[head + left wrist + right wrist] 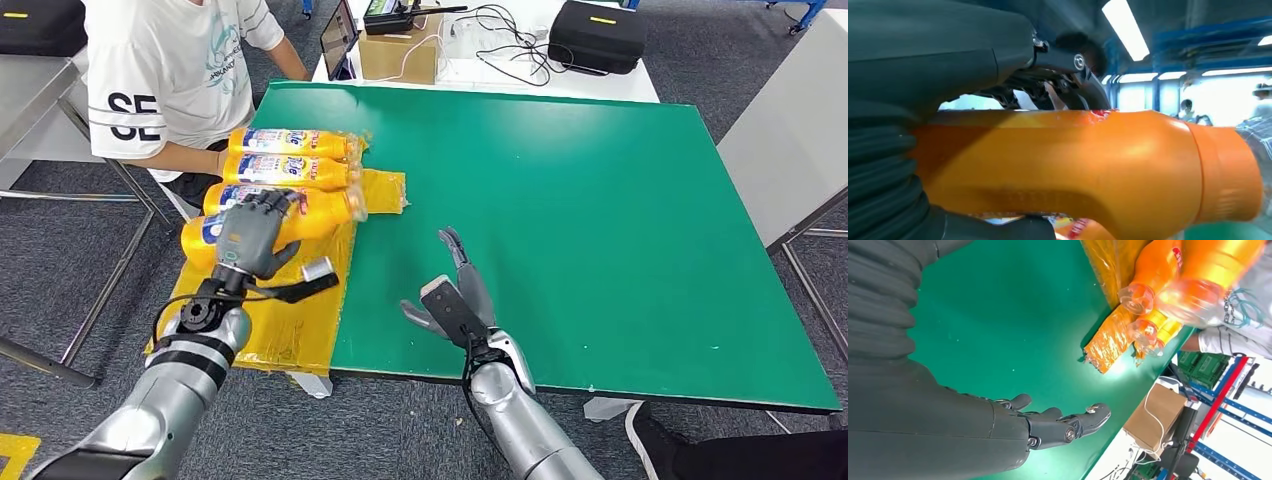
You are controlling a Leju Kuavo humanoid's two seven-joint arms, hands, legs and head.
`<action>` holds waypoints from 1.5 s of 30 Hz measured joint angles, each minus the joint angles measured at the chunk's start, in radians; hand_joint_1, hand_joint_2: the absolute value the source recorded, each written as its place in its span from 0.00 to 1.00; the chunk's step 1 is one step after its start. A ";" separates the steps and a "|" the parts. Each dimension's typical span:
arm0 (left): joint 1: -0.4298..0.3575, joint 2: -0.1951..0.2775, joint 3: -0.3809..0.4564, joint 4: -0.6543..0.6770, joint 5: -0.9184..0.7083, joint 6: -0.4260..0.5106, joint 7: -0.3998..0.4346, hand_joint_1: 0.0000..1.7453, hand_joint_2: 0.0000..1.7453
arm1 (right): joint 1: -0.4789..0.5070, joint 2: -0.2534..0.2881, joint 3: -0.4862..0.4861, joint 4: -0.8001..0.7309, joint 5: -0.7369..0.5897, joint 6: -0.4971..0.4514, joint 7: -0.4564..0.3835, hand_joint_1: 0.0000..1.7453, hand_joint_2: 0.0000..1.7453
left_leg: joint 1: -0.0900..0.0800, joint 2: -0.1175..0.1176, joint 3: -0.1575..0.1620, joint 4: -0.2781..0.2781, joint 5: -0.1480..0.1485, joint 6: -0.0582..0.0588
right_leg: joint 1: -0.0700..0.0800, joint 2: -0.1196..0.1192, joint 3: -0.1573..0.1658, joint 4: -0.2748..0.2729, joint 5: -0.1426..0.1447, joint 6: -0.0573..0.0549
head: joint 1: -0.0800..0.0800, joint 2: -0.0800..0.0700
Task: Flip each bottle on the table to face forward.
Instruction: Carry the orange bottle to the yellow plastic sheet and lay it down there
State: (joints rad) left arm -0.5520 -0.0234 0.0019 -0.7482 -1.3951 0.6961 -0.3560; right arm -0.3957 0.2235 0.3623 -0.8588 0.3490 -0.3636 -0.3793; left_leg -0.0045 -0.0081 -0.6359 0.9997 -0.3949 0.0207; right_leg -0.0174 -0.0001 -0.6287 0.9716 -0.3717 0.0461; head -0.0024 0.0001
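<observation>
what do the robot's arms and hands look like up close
Both arms are silver metal tubes with black bands at the joints. The left robot hand and right robot hand are dark grey, with slim darker fingers and a ribbed grey wrist cover. Thin black cables loop around each wrist.

The room is bright, lit from long white lamps point(1126, 29) on the ceiling. The green table point(600, 220) shows clear and sharp from the head view, with soft, small shadows under the hands. A white shiny spot sits on the green table near the yellow plastic sheet point(1105, 342). The orange bottle point(1088, 170) close to the left wrist camera looks blurry and shines on top. The clear caps point(1178, 302) look fuzzy. Far windows glow too white.
</observation>
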 joint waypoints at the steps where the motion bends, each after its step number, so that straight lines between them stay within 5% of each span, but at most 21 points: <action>1: 0.011 -0.001 0.014 -0.014 -0.045 0.001 0.015 1.00 1.00 | 0.000 0.000 0.000 0.000 0.000 0.002 -0.001 0.00 1.00 | 0.000 0.000 0.000 0.000 0.000 0.000 | 0.000 0.000 0.000 0.000 0.000 0.000 | 0.000 0.000; 10: 0.047 0.000 0.037 -0.032 -0.102 0.004 0.050 1.00 1.00 | 0.000 0.000 -0.001 -0.003 -0.007 0.008 -0.007 0.00 1.00 | 0.000 0.000 0.000 0.000 0.000 0.000 | 0.000 0.000 0.000 0.000 0.000 0.000 | 0.000 0.000; 16: 0.038 0.001 -0.013 0.147 -0.114 -0.006 0.058 1.00 1.00 | 0.000 -0.001 0.000 -0.009 -0.024 0.029 -0.007 0.00 1.00 | 0.000 0.000 0.000 0.000 0.000 0.000 | 0.000 0.000 0.000 0.000 0.000 0.000 | 0.000 0.000; 23: -0.020 0.005 -0.132 0.322 -0.019 -0.124 0.049 1.00 1.00 | 0.000 -0.007 0.001 -0.027 -0.029 0.051 0.006 0.00 1.00 | 0.000 -0.002 0.001 0.000 0.000 0.000 | 0.000 -0.001 0.003 0.000 -0.001 0.000 | 0.000 0.000; 27: -0.070 0.006 -0.142 0.365 0.029 -0.309 0.001 1.00 1.00 | 0.000 -0.008 0.001 -0.034 -0.027 0.070 0.010 0.00 1.00 | 0.000 -0.006 0.006 -0.001 0.000 0.000 | 0.000 -0.002 0.008 0.000 -0.001 0.000 | 0.000 0.000; 28: -0.084 0.006 -0.142 0.372 0.038 -0.362 -0.005 0.89 1.00 | 0.000 -0.008 0.001 -0.036 -0.027 0.076 0.011 0.00 1.00 | 0.000 -0.006 0.008 -0.001 -0.001 0.000 | 0.000 -0.002 0.010 0.000 -0.001 0.000 | 0.000 0.000; 31: -0.119 0.007 -0.143 0.388 0.054 -0.488 -0.003 0.14 1.00 | 0.000 -0.009 0.001 -0.040 -0.027 0.094 0.018 0.00 1.00 | 0.000 -0.007 0.014 -0.001 -0.001 -0.001 | 0.000 -0.002 0.016 0.000 -0.002 0.000 | 0.000 0.000; 32: -0.128 0.007 -0.144 0.392 0.061 -0.525 -0.004 0.00 1.00 | 0.000 -0.009 0.001 -0.041 -0.027 0.101 0.020 0.00 1.00 | 0.000 -0.007 0.015 -0.001 -0.001 -0.001 | 0.000 -0.002 0.017 0.000 -0.002 0.000 | 0.000 0.000; 36: -0.147 0.009 -0.144 0.401 0.095 -0.608 -0.026 0.00 1.00 | -0.001 -0.010 0.001 -0.041 -0.030 0.120 0.022 0.00 1.00 | 0.000 -0.008 0.019 -0.001 -0.001 -0.001 | 0.000 -0.002 0.021 0.000 -0.003 -0.002 | 0.000 0.000; 45: -0.149 0.029 -0.128 0.406 0.210 -0.616 -0.144 0.00 1.00 | -0.003 -0.012 0.001 -0.041 -0.048 0.134 0.017 0.00 1.00 | 0.000 -0.008 0.020 -0.001 0.002 -0.001 | 0.000 -0.002 0.022 0.000 -0.001 -0.002 | 0.000 0.000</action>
State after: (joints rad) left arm -0.7010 0.0058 -0.1262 -0.3422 -1.1853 0.0805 -0.5004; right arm -0.3988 0.2117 0.3632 -0.8996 0.3012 -0.2291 -0.3623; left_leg -0.0044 -0.0156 -0.6162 0.9983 -0.3933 0.0197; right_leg -0.0174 -0.0021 -0.6071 0.9713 -0.3729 0.0440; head -0.0027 0.0003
